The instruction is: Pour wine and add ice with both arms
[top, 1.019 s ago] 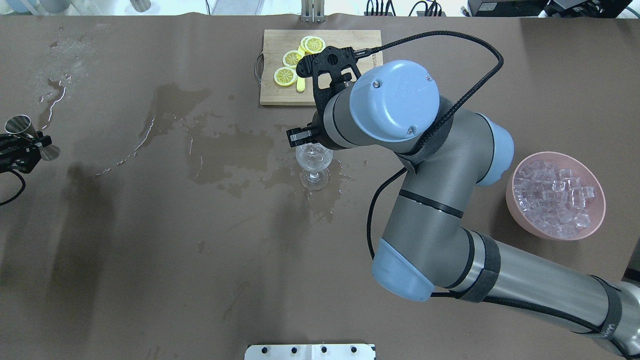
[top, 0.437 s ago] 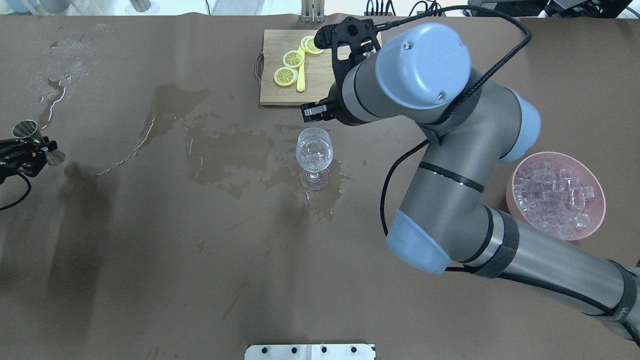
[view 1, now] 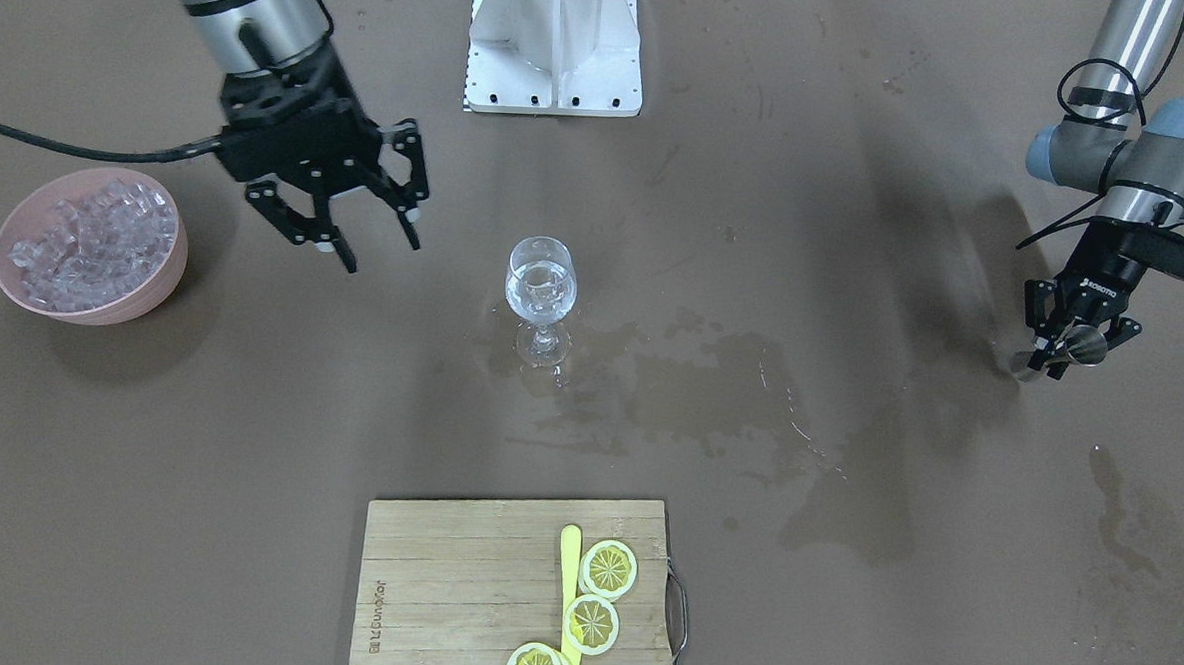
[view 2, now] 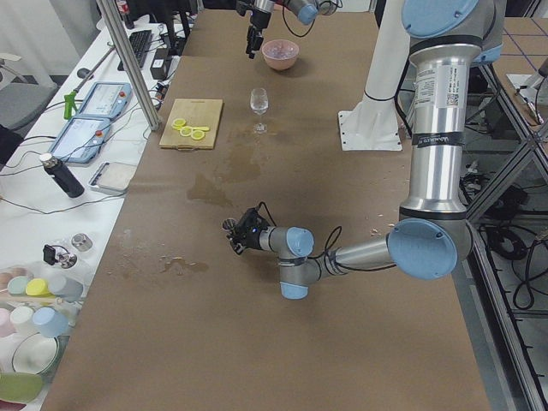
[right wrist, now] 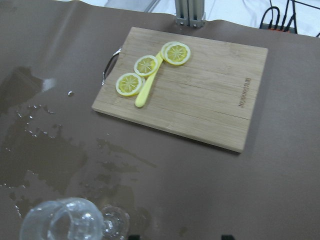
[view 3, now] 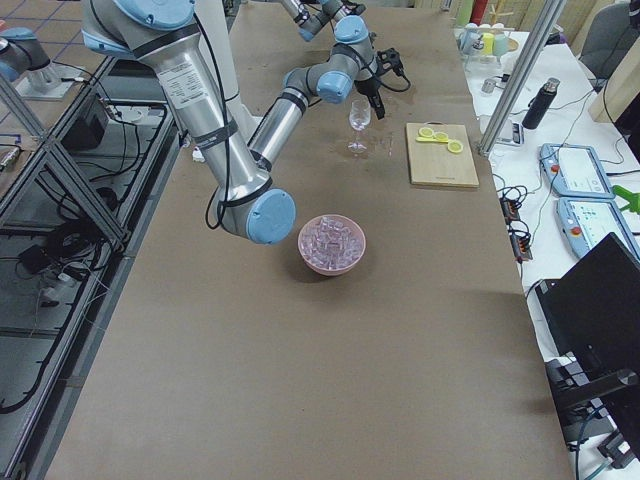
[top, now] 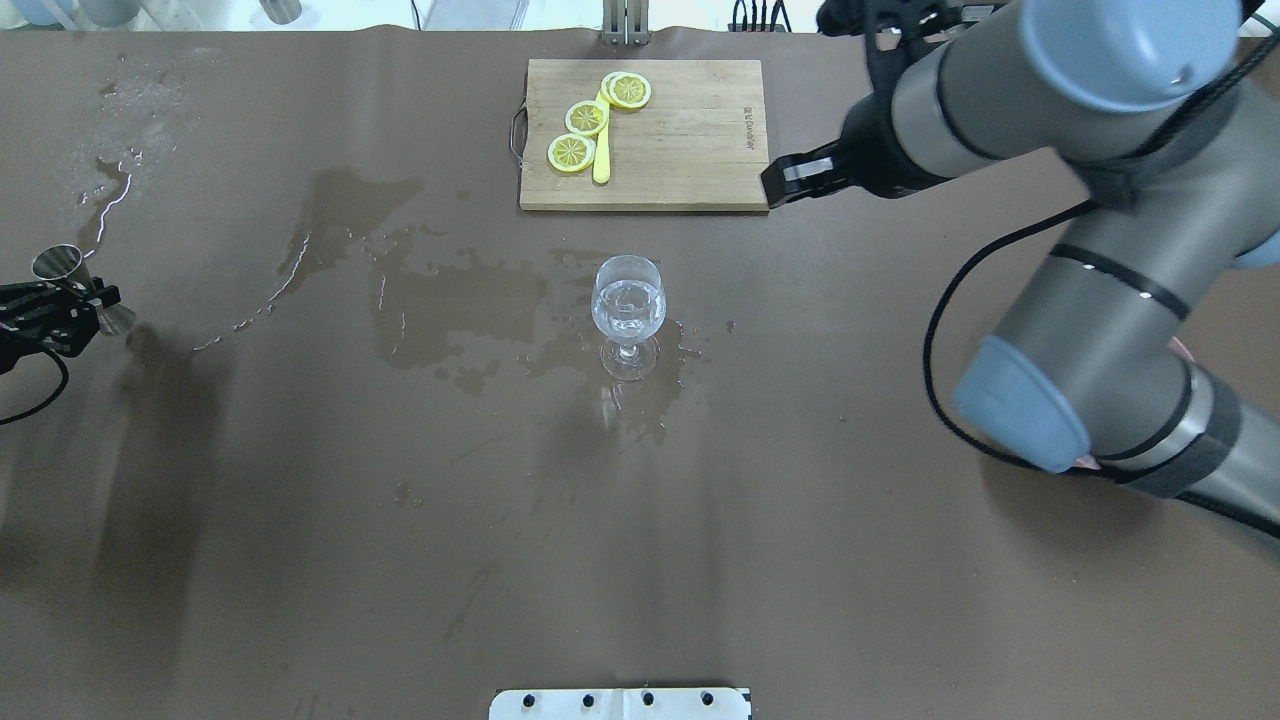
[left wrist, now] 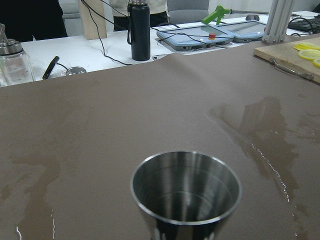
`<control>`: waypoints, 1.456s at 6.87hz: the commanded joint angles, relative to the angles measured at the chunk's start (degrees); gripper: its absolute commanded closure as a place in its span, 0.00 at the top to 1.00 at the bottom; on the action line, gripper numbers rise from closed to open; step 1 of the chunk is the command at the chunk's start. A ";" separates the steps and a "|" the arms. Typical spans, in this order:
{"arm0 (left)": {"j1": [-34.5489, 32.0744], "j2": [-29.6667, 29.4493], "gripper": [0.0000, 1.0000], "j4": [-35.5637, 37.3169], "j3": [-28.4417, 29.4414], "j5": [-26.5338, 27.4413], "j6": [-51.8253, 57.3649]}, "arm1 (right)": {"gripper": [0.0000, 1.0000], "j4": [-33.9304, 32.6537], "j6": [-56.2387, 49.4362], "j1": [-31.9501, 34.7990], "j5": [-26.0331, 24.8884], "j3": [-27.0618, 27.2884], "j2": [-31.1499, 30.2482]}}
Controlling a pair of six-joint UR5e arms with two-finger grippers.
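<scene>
The wine glass (view 1: 541, 280) stands upright near the middle of the brown surface (view 1: 248, 437), its bowl holding a low, clear fill in which glassy lumps of ice (top: 628, 300) show; the wine cannot be told apart from the cubes there. More ice (view 1: 87, 231) is heaped in a pink bowl (view 1: 134, 303) towards the robot's right end of the surface, well apart from the glass. The right end effector (view 1: 381, 248) hangs above the surface between bowl and glass, fingers spread wide and gripping nothing. The left end effector (view 1: 1063, 338) sits far off near the robot's left end, closed on the waist of a steel jigger (view 1: 1088, 345), whose open cup fills the left wrist view. Wet patches (view 1: 709, 388) spread from the glass foot towards that side. A wooden cutting board (view 1: 461, 587) with lemon slices (view 1: 610, 567) lies at the edge opposite the robot, apart from the glass, with bare surface all round it
</scene>
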 commanded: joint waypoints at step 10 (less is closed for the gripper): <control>0.51 -0.88 0.88 -0.05 0.79 0.14 0.04 | 1.00 -0.01 -31.79 33.73 19.56 -23.14 -25.09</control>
